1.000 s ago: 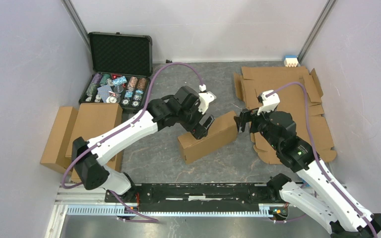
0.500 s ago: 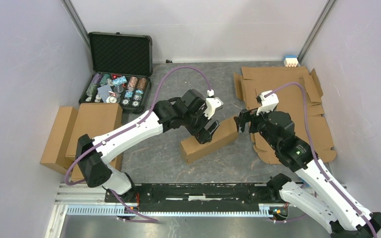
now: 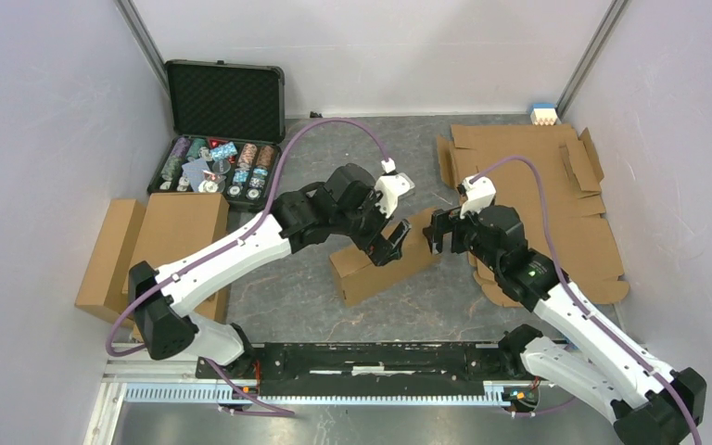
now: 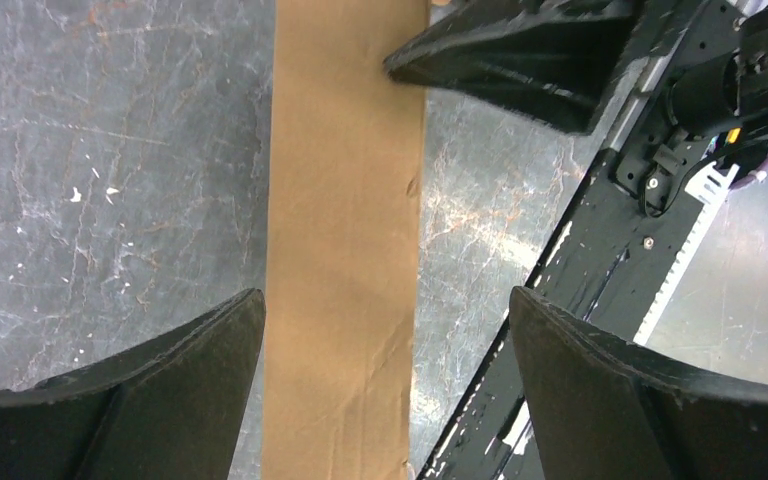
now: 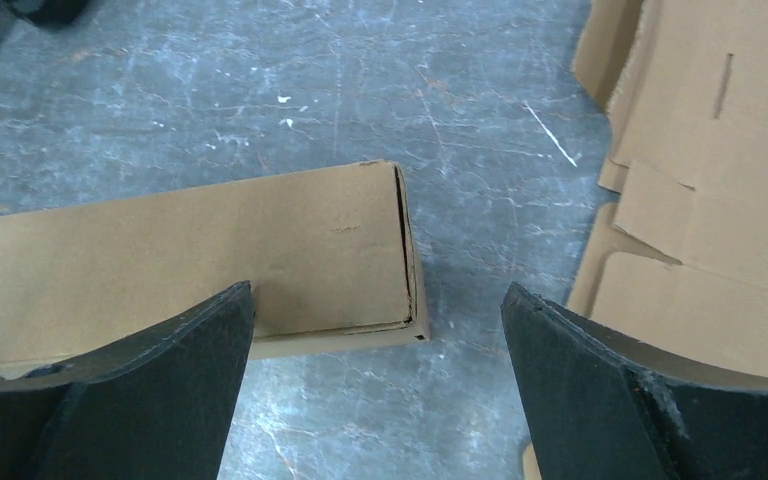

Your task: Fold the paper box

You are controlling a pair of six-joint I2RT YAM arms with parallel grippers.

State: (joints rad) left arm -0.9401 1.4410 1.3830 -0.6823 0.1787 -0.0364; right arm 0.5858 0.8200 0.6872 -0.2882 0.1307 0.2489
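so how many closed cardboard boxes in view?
3. One, the paper box, mid-table; one folded box far left, another right beside it. More may hide beneath those.

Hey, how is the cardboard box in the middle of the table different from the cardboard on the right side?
The box is folded up and closed into a long block, while the sheets lie flat and unfolded, with flaps and slits showing. The box is a single piece. The sheets overlap in a loose pile. Both are plain brown, unprinted cardboard.
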